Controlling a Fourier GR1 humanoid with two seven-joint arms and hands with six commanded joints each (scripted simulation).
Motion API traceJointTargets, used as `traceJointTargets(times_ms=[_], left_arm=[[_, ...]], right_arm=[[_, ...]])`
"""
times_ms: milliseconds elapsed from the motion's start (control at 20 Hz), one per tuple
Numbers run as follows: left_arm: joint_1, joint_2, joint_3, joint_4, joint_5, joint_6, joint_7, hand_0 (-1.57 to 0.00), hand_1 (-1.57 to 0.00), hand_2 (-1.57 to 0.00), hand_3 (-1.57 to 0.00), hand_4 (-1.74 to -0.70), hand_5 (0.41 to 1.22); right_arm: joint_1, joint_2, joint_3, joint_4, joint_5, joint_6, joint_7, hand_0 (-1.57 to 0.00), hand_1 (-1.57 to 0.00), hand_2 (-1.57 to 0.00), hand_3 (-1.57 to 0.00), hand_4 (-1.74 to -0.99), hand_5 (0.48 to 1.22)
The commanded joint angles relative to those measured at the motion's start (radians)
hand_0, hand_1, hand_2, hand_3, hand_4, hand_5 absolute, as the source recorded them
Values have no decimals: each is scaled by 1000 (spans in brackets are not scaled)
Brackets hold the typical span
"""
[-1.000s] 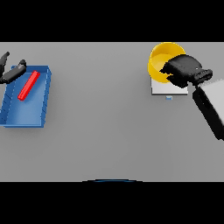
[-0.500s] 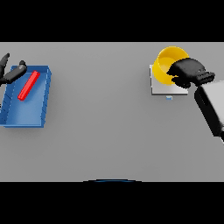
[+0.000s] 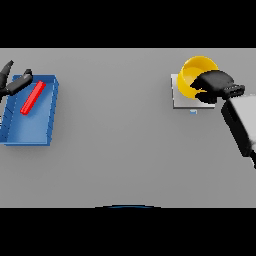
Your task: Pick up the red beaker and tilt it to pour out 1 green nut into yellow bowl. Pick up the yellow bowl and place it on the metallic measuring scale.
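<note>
- Fingers [image 3: 199, 86] of the right hand [image 3: 216, 84] are curled over the right rim of the yellow bowl [image 3: 192, 75] and grasp it; I cannot see the thumb, so I cannot tell how deep the hold is.
- Tabletop [image 3: 125, 150] is grey and wide. On its far right side lies the metallic measuring scale [image 3: 179, 100], a pale square plate, and the bowl is over it or on it; whether the base already touches the plate I cannot tell. The bowl looks tilted, with its opening turned up and a little to the far right.
- For the step in hand, which I judge to be the setting down of the bowl on the scale, the bowl should first be made level, then lowered straight until the base rests fully on the plate. It now sits toward the far right part of the plate, so I would bring it a little nearer to the middle before letting go. The hold should open only when the bowl is steady, otherwise it may tip or slide off the edge.
- Right arm [image 3: 240, 120] comes in from the right side, white and grey, and reaches toward the far left, with the hand above the right part of the scale.
- Left hand [image 3: 15, 82] shows at the far left edge, idle, with relaxed and spread fingers, just beside the far corner of the blue tray [image 3: 37, 137].
- Red beaker [image 3: 33, 97] lies on its side in this tray, in the far part.
- Green nut is not visible to me, in the bowl or elsewhere.
</note>
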Motion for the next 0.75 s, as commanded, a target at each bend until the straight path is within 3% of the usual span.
traceJointTargets(times_ms=[0,150,300,450,700], left_arm=[[0,3,1,1,1,-3,1,1,1,1,1,-836,774],[13,3,8,-6,8,1,-12,1,1,1,1,-839,764],[17,11,8,-4,5,-6,-10,1,1,1,1,-831,754],[9,3,6,5,-1,6,-12,1,1,1,1,-835,752],[21,10,8,-13,6,0,-16,1,1,1,1,-833,760]], right_arm=[[3,3,-10,-14,-16,20,12,-1335,-1125,-1007,-816,-1592,1074],[2,20,-35,-6,-46,47,38,-757,-673,-579,-476,-1513,923],[10,16,-34,-18,-52,63,38,-387,-380,-300,-258,-1476,847],[3,7,-22,1,-34,62,32,-198,-194,-153,-131,-1435,817],[1,6,-16,-10,-37,100,51,-64,-63,-50,-42,-1390,779]])
